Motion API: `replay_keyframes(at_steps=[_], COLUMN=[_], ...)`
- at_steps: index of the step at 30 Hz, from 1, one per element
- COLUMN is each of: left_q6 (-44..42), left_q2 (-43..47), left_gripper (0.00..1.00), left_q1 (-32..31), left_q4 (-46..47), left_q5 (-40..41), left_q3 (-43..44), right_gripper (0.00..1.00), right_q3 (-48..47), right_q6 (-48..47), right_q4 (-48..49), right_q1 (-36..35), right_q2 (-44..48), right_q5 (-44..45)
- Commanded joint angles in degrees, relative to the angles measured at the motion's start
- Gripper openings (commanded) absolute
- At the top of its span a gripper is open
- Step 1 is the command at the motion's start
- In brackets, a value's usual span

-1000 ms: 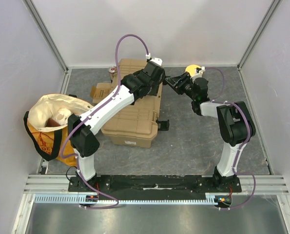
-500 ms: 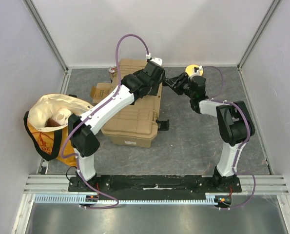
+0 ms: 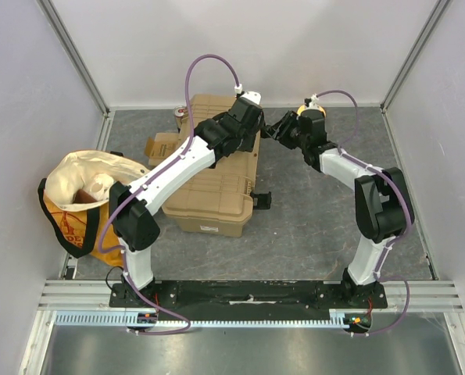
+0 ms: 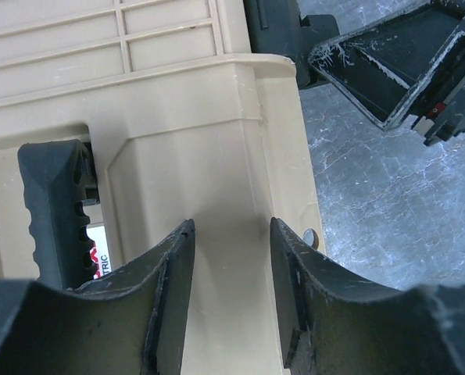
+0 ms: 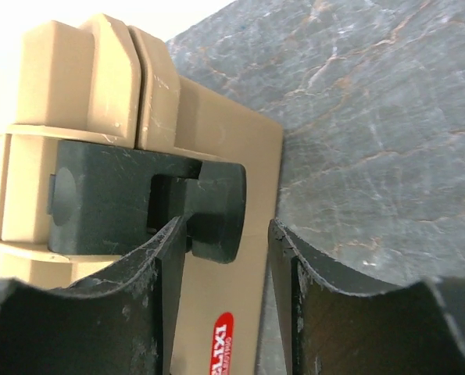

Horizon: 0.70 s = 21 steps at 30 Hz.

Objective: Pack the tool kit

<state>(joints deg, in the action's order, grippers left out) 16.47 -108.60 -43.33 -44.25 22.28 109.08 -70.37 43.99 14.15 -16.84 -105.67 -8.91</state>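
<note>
**Top view.** The right arm has swung its wrist in toward the closed toolbox (image 3: 212, 191). The right gripper (image 3: 276, 131) is now just beside the box's far right side, near the left gripper (image 3: 249, 131) over the lid. This suggests that latching is the step in hand. The near latch (image 3: 262, 201) sticks out unfastened. The cloth bag (image 3: 91, 176) and the cardboard box (image 3: 160, 146) lie to the left, out of the way.

**Left wrist view.** The jaws are partly open and empty, above the lid beside the black handle (image 4: 56, 203).

**Right wrist view.** The jaws are partly open and straddle the tip of the far latch (image 5: 138, 203). Whether they touch it cannot be told.
</note>
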Motion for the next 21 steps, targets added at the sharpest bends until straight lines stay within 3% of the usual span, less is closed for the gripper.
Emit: replay_keyframes(at_steps=[1,10,17,21], left_q6=[1.02,1.99,2.34,2.34], left_q2=[-6.72,-7.24,-7.95,-8.56], left_gripper=[0.48,0.41,0.38,0.36], left_q1=[-0.17,-0.09,-0.17,-0.18], left_q4=[-10.33,-9.01,-8.66,-8.40], left_q5=[-10.41,-12.88,-13.84,-14.37], left_q3=[-6.68,-10.64,-11.87,-12.22], right_gripper=[0.51,0.35,0.13,0.09], right_q3=[-5.12,-13.73,-23.14,-26.65], right_q6=[-8.03,-16.20,-23.42,-25.78], right_q4=[-13.96,-25.92,-29.44,-30.23], right_q1=[-0.47,-0.65,-2.41,-3.02], right_q2=[3.98,0.30,-9.46,-12.62], right_q5=[7.57,15.06,16.38,15.68])
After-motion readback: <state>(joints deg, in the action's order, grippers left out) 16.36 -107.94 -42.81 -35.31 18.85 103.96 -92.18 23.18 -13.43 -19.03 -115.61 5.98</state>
